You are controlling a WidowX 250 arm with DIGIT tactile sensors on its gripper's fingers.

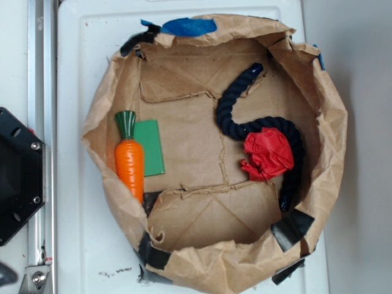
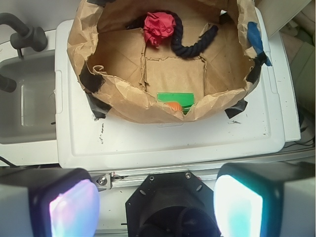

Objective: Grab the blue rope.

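Exterior view. Item: the blue rope (image 1: 260, 122), dark twisted cord, lying in an S-curve on the floor of a crumpled brown paper tub (image 1: 334, 122). One shiny end points toward the tub's taped rim, the other rests low against the wall beside a black tape patch (image 1: 293, 226). Item: a red crumpled wad (image 1: 268, 153), touching the rope and nested in its lower bend. Item: a toy carrot (image 1: 129, 156) and a green card (image 1: 150, 147), together on the opposite side, well apart from the rope. My end effector is not seen here; only a black mount (image 1: 15, 177) at the frame's edge.

Wrist view. My end effector (image 2: 155, 202) is released, pads spread wide, holding nothing, well back from the tub and outside its wall. The rope lies ahead of me at the far side, the red wad just beside it; the carrot and card sit nearest me, half hidden by the near wall.

Risks, as I judge them: closing on the wad instead of the rope where they touch; catching the soft paper wall on descent and dragging the tub.

Surface and room: a white counter (image 2: 168, 143) carries the tub; a grey sink (image 2: 24, 98) and dark faucet (image 2: 22, 34) lie ahead to my left.
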